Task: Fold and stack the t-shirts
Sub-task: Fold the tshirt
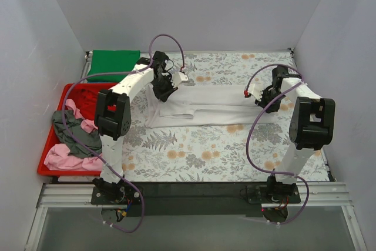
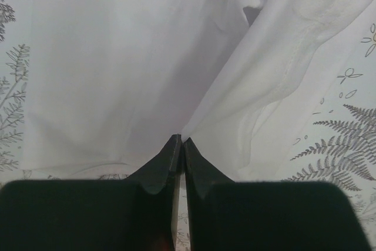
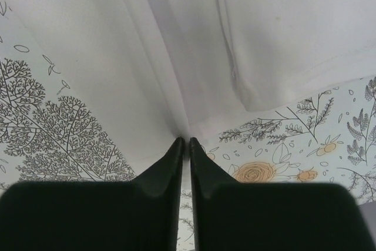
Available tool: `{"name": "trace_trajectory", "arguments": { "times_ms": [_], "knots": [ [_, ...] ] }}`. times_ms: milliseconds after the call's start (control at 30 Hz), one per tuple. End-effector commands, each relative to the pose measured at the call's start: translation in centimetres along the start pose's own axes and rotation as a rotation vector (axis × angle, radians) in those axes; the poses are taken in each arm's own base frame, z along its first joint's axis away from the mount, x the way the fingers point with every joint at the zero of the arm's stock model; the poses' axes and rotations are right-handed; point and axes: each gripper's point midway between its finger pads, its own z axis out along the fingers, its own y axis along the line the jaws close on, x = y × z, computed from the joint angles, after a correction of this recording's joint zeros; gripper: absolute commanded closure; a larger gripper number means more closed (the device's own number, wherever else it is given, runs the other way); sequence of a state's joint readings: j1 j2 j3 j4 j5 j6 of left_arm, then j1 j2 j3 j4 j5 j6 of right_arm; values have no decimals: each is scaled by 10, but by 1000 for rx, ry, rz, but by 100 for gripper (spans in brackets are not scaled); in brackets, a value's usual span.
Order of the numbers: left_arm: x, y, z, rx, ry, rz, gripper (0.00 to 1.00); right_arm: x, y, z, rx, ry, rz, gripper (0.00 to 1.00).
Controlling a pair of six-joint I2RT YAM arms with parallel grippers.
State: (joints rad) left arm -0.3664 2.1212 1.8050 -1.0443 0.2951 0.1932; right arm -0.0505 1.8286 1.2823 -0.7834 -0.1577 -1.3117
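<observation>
Now, the left pincer (image 2: 179, 139) first: its two fingers are pressed together, and the white t-shirt (image 2: 117, 57) gathers into a peak right at their tips, so it looks to be pinching a fold of that cloth. The right pincer (image 3: 188, 141) tells the same story, fingers closed and white fabric drawn into a ridge at the tips, though how much cloth sits between them is hard to see from this close. The shirt spreads away ahead of both pincers and stretches long between them over the floral-patterned cloth (image 1: 205, 151).

The step in hand, I'd say, is carrying one long edge over for a lengthwise fold. Done well, both pincers travel together at matching height and pace with the cloth taut between them, so the edge lands straight with no wrinkle trapped. Let go only once it lies flat.

Both arms reach well forward, elbows raised, wrists tipped down toward the cloth. Out beyond the left pincer's outer side lies a folded green t-shirt (image 1: 113, 63). Back from it on that side, a red bin (image 1: 47, 166) holds the pink t-shirt (image 1: 61, 156) and the grey t-shirt (image 1: 73, 130).
</observation>
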Motion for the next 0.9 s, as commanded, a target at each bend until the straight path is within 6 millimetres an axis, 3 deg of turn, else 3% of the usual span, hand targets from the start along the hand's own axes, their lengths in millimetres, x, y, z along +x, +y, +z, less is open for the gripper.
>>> {"name": "trace_trajectory", "arguments": {
  "times_ms": [0, 33, 100, 267, 400, 600, 867],
  "knots": [
    [-5, 19, -3, -64, -31, -27, 86, -5, -16, -6, 36, -13, 15, 81],
    [-6, 21, -4, -67, -40, -37, 82, -7, -20, -8, 48, -17, 36, 70],
    [-13, 23, -12, -70, -70, -64, 78, -9, -24, -13, 66, -21, 66, 64],
    [-22, 24, -41, -89, -159, -163, 69, -23, -37, -48, 149, -96, 166, 62],
    [-34, 1, -63, -60, -275, -279, 67, -34, -30, -65, 138, -188, 289, 63],
    [-27, -38, -47, 73, -290, -580, 56, -37, 1, -57, -8, -232, 470, 66],
    [2, -53, -14, 51, -236, -851, 55, -51, 15, -53, -75, -294, 552, 66]
  ]
}}
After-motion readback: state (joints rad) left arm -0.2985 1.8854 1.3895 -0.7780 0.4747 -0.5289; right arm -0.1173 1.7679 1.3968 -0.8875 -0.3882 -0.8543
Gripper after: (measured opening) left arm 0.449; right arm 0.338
